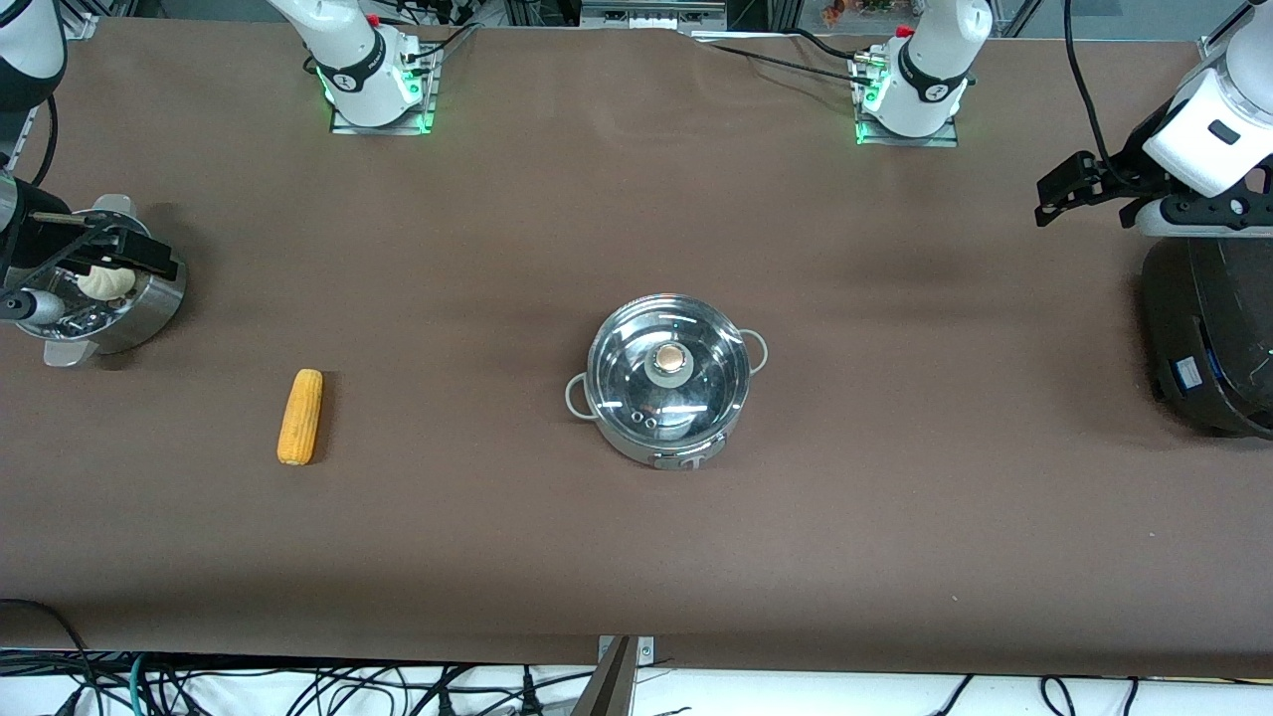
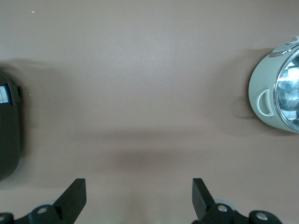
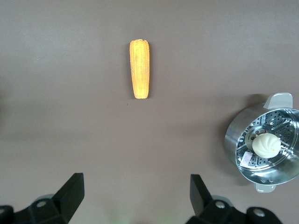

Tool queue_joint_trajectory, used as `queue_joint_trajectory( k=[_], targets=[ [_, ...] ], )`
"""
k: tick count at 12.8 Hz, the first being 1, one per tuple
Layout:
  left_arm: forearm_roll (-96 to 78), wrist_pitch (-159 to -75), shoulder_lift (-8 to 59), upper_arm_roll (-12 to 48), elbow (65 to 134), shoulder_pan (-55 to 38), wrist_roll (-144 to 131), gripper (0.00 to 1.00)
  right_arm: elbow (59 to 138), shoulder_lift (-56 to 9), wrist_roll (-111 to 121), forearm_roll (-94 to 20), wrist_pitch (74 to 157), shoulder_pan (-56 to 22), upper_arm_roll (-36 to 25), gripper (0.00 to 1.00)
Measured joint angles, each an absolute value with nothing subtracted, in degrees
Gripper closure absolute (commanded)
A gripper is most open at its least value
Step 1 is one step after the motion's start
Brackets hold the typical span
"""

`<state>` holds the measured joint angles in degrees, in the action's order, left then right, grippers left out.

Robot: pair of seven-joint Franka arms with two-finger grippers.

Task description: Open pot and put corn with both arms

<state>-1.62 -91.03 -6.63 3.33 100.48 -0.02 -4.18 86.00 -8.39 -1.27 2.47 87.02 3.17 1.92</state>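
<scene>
A table (image 1: 636,557) covered in a matte brown, cloth-like sheet is seen from above. Nearest the front camera, toward the right arm's end, a corn (image 1: 299,416) cob is laid flat on the cloth; it is yellow-orange, husk-free, tapered and finely ridged with kernels. Slightly farther from the camera, near the table's middle, a shallow round pot (image 1: 667,379) of shiny steel is set, with two small loop handles at its sides. It is covered by a clear glass lid (image 1: 636,383), domed and reflective, topped by a tan knob (image 1: 670,357).

Farther still, at the right arm's end, a steel steamer basket (image 3: 261,144) with a perforated floor is placed, and a pleated white bun (image 3: 266,145) is held inside it. The right gripper (image 3: 135,193) is raised over the cloth near this basket, its black fingers spread wide and empty. At the left arm's end, a large rounded black cooker (image 1: 1208,333) is seen. The left gripper (image 2: 139,196) is hung above the cloth beside it, its fingers likewise parted and empty.
</scene>
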Motion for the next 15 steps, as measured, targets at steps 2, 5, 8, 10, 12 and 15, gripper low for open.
queue_joint_trajectory(
  k=[2, 5, 8, 10, 12, 15],
  targets=[
    [-1.62, -91.08, -6.38, 3.32, 100.2, -0.01, -4.18, 0.0, 86.01, -8.39, -1.27, 2.47, 87.02, 3.17, 1.92, 0.0],
    [-1.62, -91.1, -6.06, 3.27, 99.84, 0.0, -4.18, 0.0, 86.0, -8.39, -1.27, 2.47, 87.02, 3.17, 1.92, 0.0],
    [-1.62, -91.1, -6.04, 3.27, 99.79, 0.0, -4.18, 0.0, 86.0, -8.39, -1.27, 2.47, 87.02, 3.17, 1.92, 0.0],
    [-1.62, -91.1, -6.04, 3.27, 99.69, 0.0, -4.19, 0.0, 86.0, -8.4, -1.27, 2.47, 87.02, 3.19, 1.89, 0.0],
    [-1.62, -91.1, -6.0, 3.27, 99.62, 0.0, -4.19, 0.0, 86.0, -8.4, -1.27, 2.47, 87.02, 3.2, 1.84, 0.0],
    [-1.62, -91.1, -5.89, 3.27, 99.51, 0.0, -4.19, 0.0, 86.0, -8.4, -1.27, 2.47, 87.02, 3.22, 1.82, 0.0]
  ],
)
